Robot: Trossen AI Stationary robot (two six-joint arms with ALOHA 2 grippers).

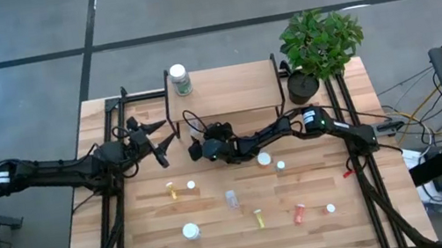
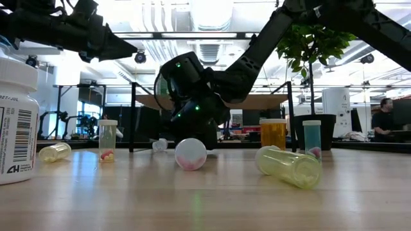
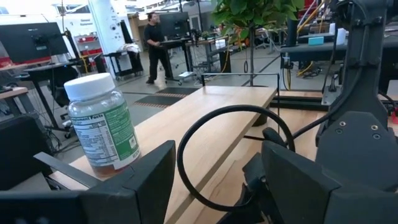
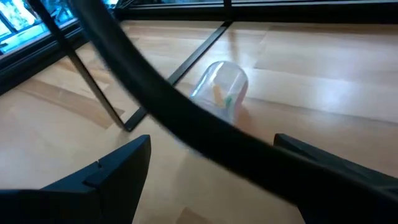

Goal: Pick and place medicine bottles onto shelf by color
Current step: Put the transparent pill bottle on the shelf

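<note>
Left tool [image 1: 164,147]: left of centre in the high view, just off the shelf's left front corner, fingers spread apart and empty; it looks raised above the tabletop, level with the shelf top in its wrist view.
Green-label bottle [image 1: 179,79]: stands upright on the shelf's [image 1: 226,96] upper left corner, white cap up; in the left wrist view it [image 3: 102,123] sits beyond the left finger, apart from it.
Right tool [image 1: 198,148]: centre of the high view, low at the shelf's front edge, fingers parted with nothing between them.
Clear vial [image 4: 219,88]: the thing the right tool faces; it lies on its side on the tabletop [image 1: 248,235] beside a thin black shelf leg, its closed round end away from the tool, so its long axis seems to run roughly along the line of approach. A dark cable crosses in front of it.
Key relation: the vial is ahead of the right tool and still apart from both fingers; the right arm is the nearer one by my reading.
Likely need: a grip across the vial's width, which may call for a wrist turn.
Other bottles: scattered across the lower middle of the high view, among them a white-capped one [image 1: 191,231] and an orange one [image 1: 299,213].
Risk: the round vial may roll against the leg.
</note>
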